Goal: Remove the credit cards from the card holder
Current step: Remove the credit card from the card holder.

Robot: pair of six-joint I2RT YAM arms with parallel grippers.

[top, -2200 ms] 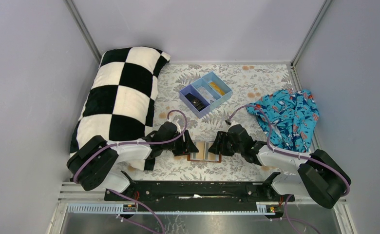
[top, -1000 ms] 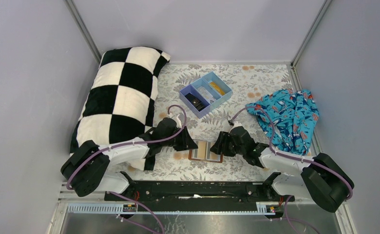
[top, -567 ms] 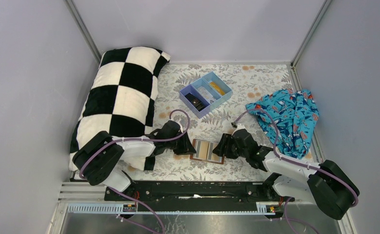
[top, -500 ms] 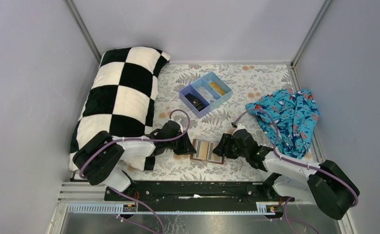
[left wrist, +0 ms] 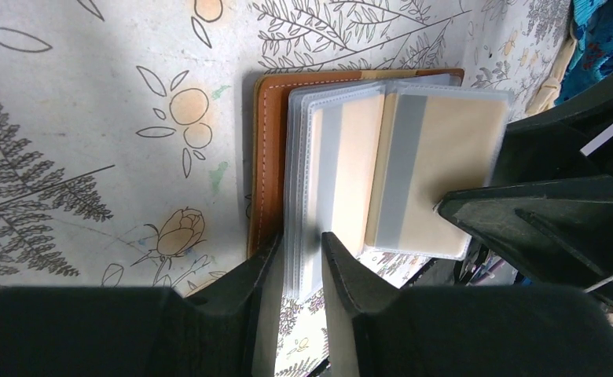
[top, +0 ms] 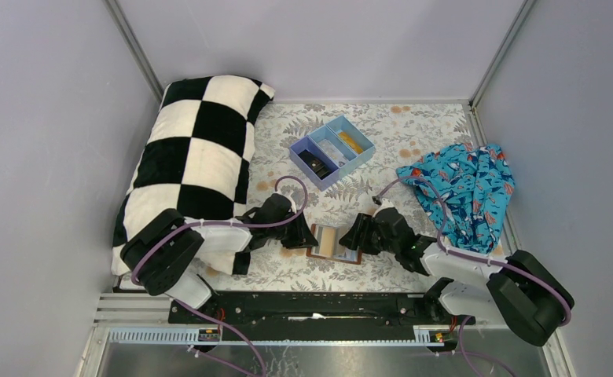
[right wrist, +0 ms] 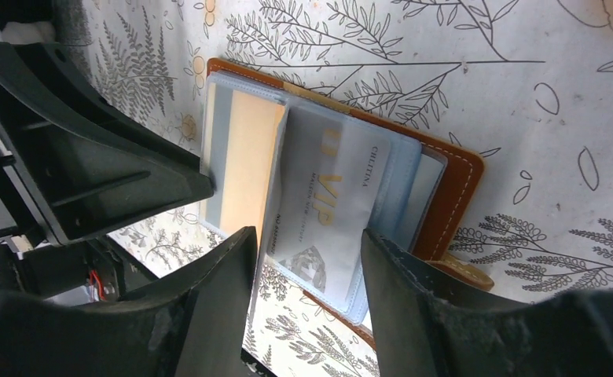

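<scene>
Two sets of fingers work the card holder (top: 333, 243), which lies open on the desk (top: 413, 133) between the arms. The left fingers (left wrist: 343, 275) pinch its clear sleeves (left wrist: 307, 196) at their outer edge, apparently to anchor it. The right fingers (right wrist: 217, 298) stand spread astride one sleeve, likely lining up to draw out the credit cards (right wrist: 327, 196) tucked inside.

Top view: card holder (top: 334, 243) ends hidden under left gripper (top: 311, 236) and right gripper (top: 349, 236); blue tray (top: 307, 173) contents too small to name. Right wrist: VIP card (right wrist: 327, 204) small print unreadable; sleeve (right wrist: 382, 169) near corner behind right fingers (right wrist: 413, 290); pinch or straddle unclear. Left wrist: left fingers (left wrist: 350, 290) cut by bottom edge.
</scene>
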